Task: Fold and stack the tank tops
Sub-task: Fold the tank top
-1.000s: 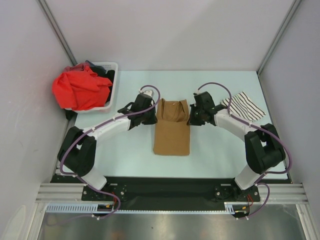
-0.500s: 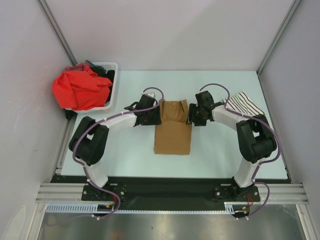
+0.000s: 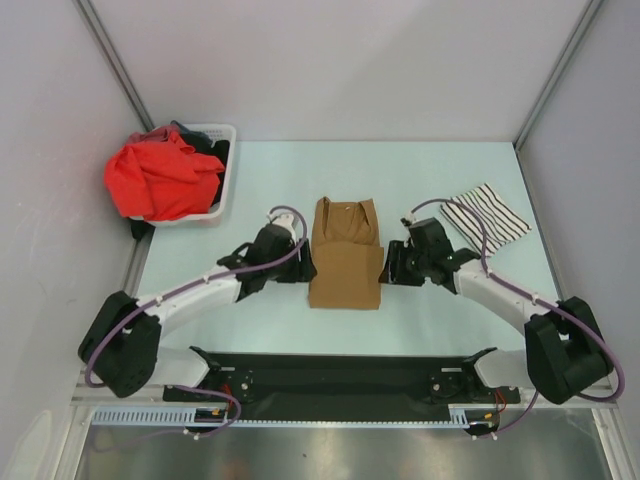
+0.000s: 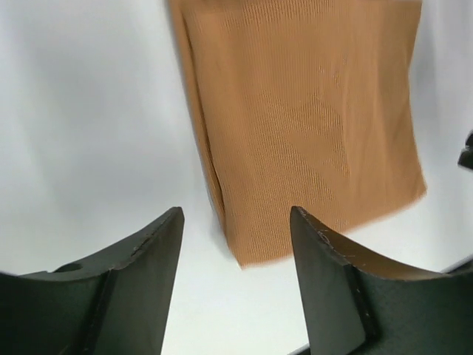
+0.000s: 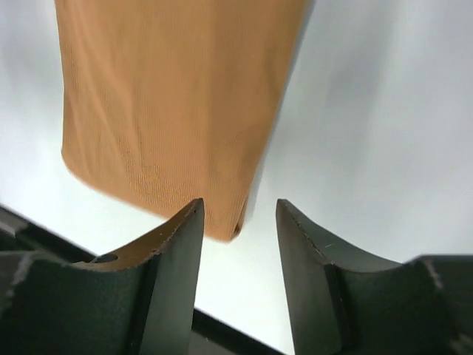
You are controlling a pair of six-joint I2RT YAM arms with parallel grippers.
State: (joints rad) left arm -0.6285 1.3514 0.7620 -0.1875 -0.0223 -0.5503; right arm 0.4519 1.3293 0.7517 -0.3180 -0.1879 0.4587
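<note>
The plain tan-brown ribbed cloth tank top (image 3: 345, 258) lies flat on the pale blue-green counter (image 3: 430, 170), at the centre of the overhead frame. It is folded into a narrow upright rectangle, with its neckline end towards the top of the frame.

My left gripper (image 3: 300, 268) sits just beside the cloth's left edge, near its lower half. My right gripper (image 3: 392, 268) sits just beside the right edge at about the same height, so the top lies between the two.

In the left wrist view my left gripper (image 4: 235, 222) has its two dark fingers (image 4: 140, 296) spread apart with nothing clamped. The tan cloth fills the upper middle and right, and its lower-left corner ends just above the gap between the fingertips.

In the right wrist view my right gripper (image 5: 238, 211) is also apart and holds nothing. The cloth covers the upper left and centre, and its lower-right corner reaches down to the gap.

The white tank top with thin black stripes (image 3: 487, 213) lies folded at the right of the overhead frame, well apart from the tan one. A white plastic laundry basket (image 3: 222, 135) holding a crumpled red cloth (image 3: 160, 178) stands at the upper left.
</note>
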